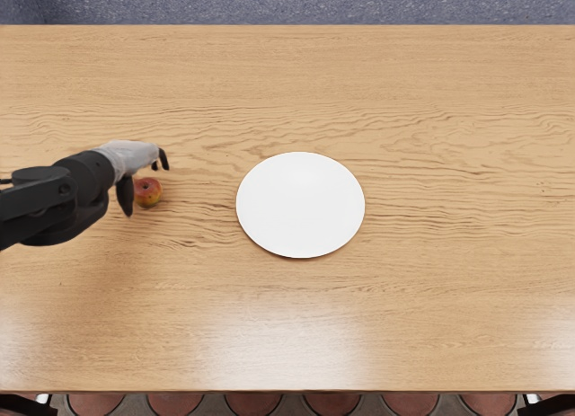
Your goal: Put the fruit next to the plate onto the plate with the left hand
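A small red and yellow fruit [149,192] lies on the wooden table, well to the left of the white plate [300,204]. My left hand [141,172] reaches in from the left edge and hovers right at the fruit, fingers spread around it, thumb on its left side and fingertips above it. The fingers do not close on it. The plate holds nothing. No right arm shows.
The wooden table [404,92] fills the view, with its front edge near the bottom and a grey floor strip beyond its far edge. Bare wood lies between fruit and plate.
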Controlling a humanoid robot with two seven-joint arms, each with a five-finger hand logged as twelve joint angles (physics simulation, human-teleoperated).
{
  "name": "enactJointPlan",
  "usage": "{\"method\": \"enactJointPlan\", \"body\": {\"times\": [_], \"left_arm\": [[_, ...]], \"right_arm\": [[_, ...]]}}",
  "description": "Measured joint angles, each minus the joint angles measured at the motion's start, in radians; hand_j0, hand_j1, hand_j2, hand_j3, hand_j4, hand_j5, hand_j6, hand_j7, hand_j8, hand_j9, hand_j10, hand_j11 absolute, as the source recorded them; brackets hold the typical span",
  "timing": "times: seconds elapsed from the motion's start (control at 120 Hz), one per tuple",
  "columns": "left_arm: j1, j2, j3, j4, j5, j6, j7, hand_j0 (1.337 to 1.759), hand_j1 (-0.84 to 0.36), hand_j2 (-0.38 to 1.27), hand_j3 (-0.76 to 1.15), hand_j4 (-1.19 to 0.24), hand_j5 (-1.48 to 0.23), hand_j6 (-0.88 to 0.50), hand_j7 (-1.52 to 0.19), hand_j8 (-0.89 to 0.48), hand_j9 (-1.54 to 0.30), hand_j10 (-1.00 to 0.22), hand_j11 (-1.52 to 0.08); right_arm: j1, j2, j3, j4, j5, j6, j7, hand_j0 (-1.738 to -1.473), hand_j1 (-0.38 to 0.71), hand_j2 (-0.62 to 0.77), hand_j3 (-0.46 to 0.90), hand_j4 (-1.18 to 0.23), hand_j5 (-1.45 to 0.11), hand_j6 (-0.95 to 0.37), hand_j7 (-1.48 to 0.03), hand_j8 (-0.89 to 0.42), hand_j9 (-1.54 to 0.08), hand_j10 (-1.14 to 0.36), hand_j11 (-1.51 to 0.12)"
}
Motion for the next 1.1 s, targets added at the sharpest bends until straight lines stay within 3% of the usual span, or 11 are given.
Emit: {"method": "enactJointPlan", "body": {"times": [0.775, 0.917, 1.1], "left_arm": [[0.033, -0.043, 0.014, 0.038, 0.011, 0.040, 0.000, 1.658, -0.18, 0.09, 0.00, -0.45, -0.58, -0.45, -0.58, -0.45, -0.58, -0.45, -0.58], [0.038, -0.042, 0.013, 0.038, 0.011, 0.046, 0.000, 1.657, -0.27, 0.11, 0.00, -0.53, -0.69, -0.51, -0.69, -0.51, -0.69, -0.53, -0.69], [0.049, -0.040, 0.013, 0.037, 0.013, 0.049, 0.000, 1.650, -0.29, 0.09, 0.00, -0.67, -0.82, -0.45, -0.82, -0.42, -0.87, -0.61, -0.87]], "right_arm": [[0.000, 0.000, 0.001, 0.000, 0.000, 0.000, 0.000, -1.658, -0.33, 0.00, 0.00, -0.01, -0.02, -0.01, -0.02, -0.01, -0.02, -0.01, -0.02], [0.000, 0.000, 0.001, 0.000, 0.000, 0.000, 0.000, -1.658, -0.33, 0.00, 0.00, -0.01, -0.02, -0.01, -0.02, -0.01, -0.02, -0.01, -0.02], [0.000, 0.000, 0.002, 0.000, 0.000, 0.000, 0.000, -1.658, -0.33, 0.00, 0.00, -0.01, -0.02, -0.01, -0.02, -0.01, -0.02, -0.01, -0.02]]}}
